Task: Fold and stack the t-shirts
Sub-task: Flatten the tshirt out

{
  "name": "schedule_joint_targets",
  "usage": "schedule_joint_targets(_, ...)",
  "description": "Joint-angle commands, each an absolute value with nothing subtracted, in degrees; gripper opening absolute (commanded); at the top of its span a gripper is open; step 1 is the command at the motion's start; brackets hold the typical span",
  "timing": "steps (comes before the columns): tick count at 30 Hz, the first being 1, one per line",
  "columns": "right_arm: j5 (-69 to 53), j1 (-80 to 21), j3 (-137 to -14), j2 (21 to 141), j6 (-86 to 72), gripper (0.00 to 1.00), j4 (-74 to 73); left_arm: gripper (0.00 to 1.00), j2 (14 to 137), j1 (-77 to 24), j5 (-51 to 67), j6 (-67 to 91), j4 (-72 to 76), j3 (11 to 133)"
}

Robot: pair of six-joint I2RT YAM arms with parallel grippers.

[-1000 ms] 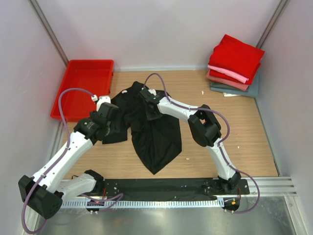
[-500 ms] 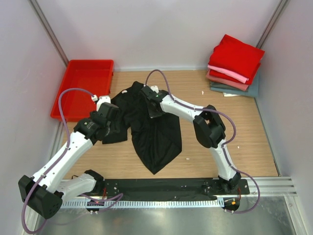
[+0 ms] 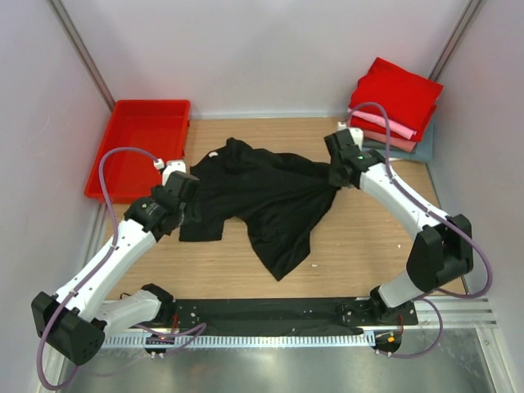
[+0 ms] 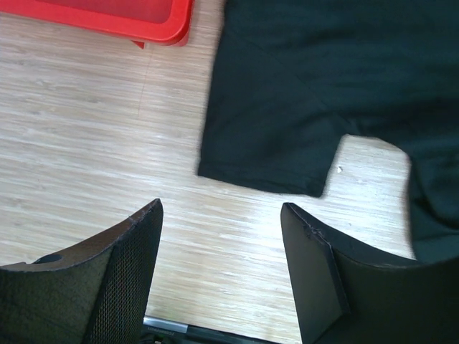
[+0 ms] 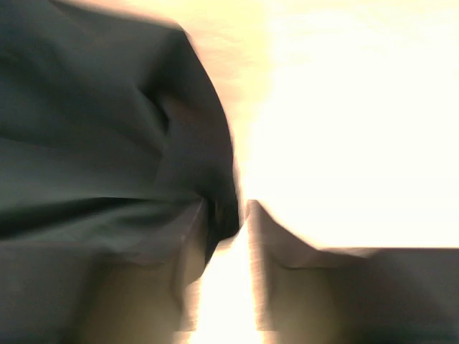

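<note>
Your right gripper [image 3: 338,177] is only partly closed on a pinch of the black shirt [image 3: 270,196]. The wrist view is smeared, but dark cloth sits between the fingers, and from above the shirt draws to a point right at them. Your left gripper [image 4: 221,209] stands wide with nothing in it, hanging over bare table [image 3: 368,246] just short of the sleeve [image 4: 265,154] hem.

The shirt lies crumpled across the middle of the table. Its collar is toward the far edge, one sleeve is out to the left, and a tail of cloth points at the near edge. The finished stack [image 3: 393,102] sits in the far right corner, red on top. A red tray [image 3: 143,139] fills the far left corner.

Expect the shirt to be light and limp, with no stiffness of its own. It will likely follow a pull, slide easily on the wood and bunch wherever you hold it by one point. A single pinch will probably rope it up rather than spread it.

Take it with both grippers at matching spots, shoulder seams or hem corners, where the doubled edge gives more to bite. For your left, the sleeve hem just ahead looks like the easy catch. Check that you have caught only the layers you mean to.
</note>
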State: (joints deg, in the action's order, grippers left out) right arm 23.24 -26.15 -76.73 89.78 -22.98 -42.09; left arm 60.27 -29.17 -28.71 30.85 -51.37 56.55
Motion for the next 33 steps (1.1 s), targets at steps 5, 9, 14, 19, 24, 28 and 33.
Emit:
schedule_joint_targets(5, 21.01, -18.63, -67.67, 85.26, -24.25, 0.87, -39.90, 0.66, 61.17, -29.00, -25.14, 31.64, -51.24, 57.83)
schedule_joint_targets(9, 10.22, -19.68, -64.53, 79.21, -27.76, 0.88, -35.87, 0.66, 61.00, -29.00, -22.68, 34.44, -51.24, 56.70)
schedule_joint_targets(14, 5.36, -34.08, -55.92, 70.77, -34.62, 0.86, -32.61, 0.66, 61.25, -29.09, -18.64, 38.05, -48.25, 53.53)
schedule_joint_targets(19, 4.22, -42.44, -46.60, 68.38, -42.18, 0.73, -29.45, 0.65, 61.87, -29.36, -17.75, 42.88, -41.86, 48.88)
schedule_joint_targets(24, 4.92, -44.56, -40.00, 66.97, -45.70, 0.70, -27.33, 0.64, 62.83, -29.36, -19.24, 46.23, -34.99, 42.28)
schedule_joint_targets(28, 3.17, -45.44, -38.50, 66.71, -46.84, 0.70, -25.84, 0.64, 64.77, -29.36, -20.39, 46.67, -31.83, 40.43)
schedule_joint_targets(33, 2.46, -46.49, -37.97, 68.81, -47.55, 0.70, -23.03, 0.65, 67.41, -29.36, -21.00, 47.11, -28.75, 38.59)
